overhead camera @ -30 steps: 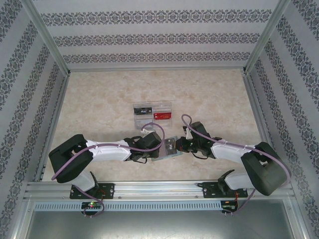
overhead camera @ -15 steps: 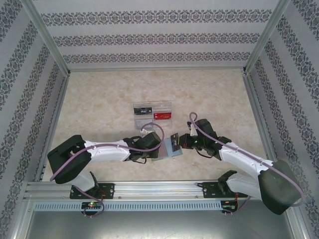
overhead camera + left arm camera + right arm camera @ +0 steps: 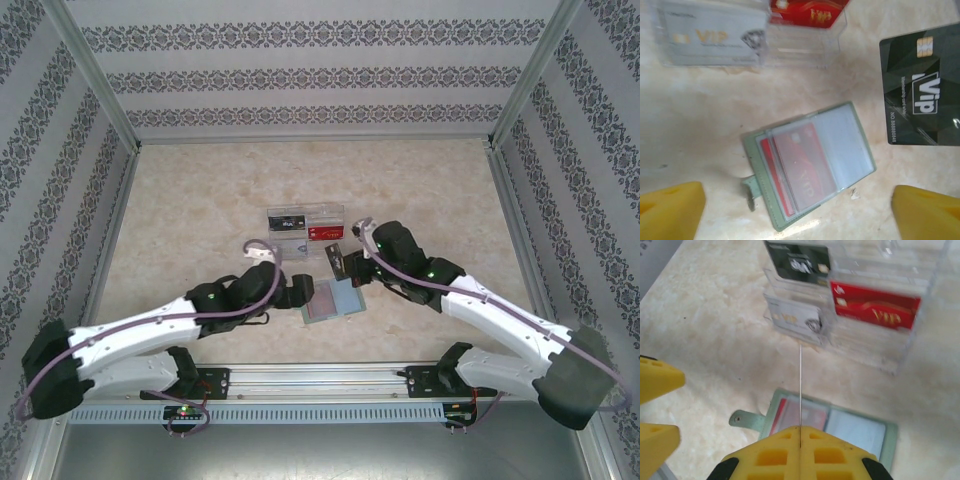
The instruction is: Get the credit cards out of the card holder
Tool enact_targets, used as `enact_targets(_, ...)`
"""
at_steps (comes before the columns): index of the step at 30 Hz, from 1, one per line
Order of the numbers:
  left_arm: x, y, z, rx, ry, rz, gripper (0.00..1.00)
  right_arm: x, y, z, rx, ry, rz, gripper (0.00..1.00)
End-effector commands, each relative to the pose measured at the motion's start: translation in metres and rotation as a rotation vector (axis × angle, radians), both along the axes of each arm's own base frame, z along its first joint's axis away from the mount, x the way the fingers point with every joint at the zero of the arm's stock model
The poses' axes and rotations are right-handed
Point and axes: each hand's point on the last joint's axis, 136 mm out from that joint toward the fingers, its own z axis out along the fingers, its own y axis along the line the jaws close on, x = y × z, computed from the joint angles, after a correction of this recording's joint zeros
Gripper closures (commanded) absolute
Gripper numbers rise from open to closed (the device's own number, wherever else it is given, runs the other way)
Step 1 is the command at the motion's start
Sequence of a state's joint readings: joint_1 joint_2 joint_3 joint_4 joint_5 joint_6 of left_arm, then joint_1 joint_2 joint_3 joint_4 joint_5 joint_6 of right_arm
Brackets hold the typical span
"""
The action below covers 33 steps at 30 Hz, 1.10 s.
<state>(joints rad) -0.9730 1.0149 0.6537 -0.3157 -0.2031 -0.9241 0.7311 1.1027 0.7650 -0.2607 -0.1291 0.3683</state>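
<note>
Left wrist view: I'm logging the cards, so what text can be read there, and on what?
"VIP": black card, large white letters.
"NO.8888": same card, below; later digits unsure.
"VIP": silver card in the clear tray.
"VIP": holder's red card, inside the card holder.
Too blurred: the black card's small line; gold marks on the tray's red card.

- Open table point(image 3: 300, 170) is left far of the clear tray point(image 3: 305, 228).
- The card holder point(image 3: 335, 298) is hemmed left by the left gripper point(image 3: 303, 296), far by the right gripper point(image 3: 800, 432) and its clamped black card point(image 3: 920, 90).
</note>
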Motion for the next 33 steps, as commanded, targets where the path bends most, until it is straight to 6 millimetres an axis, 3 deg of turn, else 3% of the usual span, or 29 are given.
enact_targets(1, -0.006, 0.046, -0.004, 0.09, -0.028, 0.093, 0.0, 0.016, 0.008, 0.014, -0.168, -0.158, 0.077, 1.0)
enact_targets(9, -0.026, 0.098, 0.01, 0.003, -0.118, 0.181, 0.0, 0.036, 0.063, 0.035, -0.42, -0.406, 0.352, 1.0)
enact_targets(15, -0.039, 0.118, 0.013, -0.018, -0.135, 0.195, 0.0, 0.058, 0.094, 0.023, -0.735, -0.617, 0.532, 1.0)
enact_targets(25, -0.049, 0.133, 0.012, -0.017, -0.131, 0.2, 0.0, 0.099, 0.11, -0.003, -1.016, -0.743, 0.658, 1.0)
enact_targets(33, -0.051, 0.14, 0.008, -0.001, -0.125, 0.214, 0.0, 0.114, 0.122, -0.014, -1.038, -0.752, 0.689, 1.0)
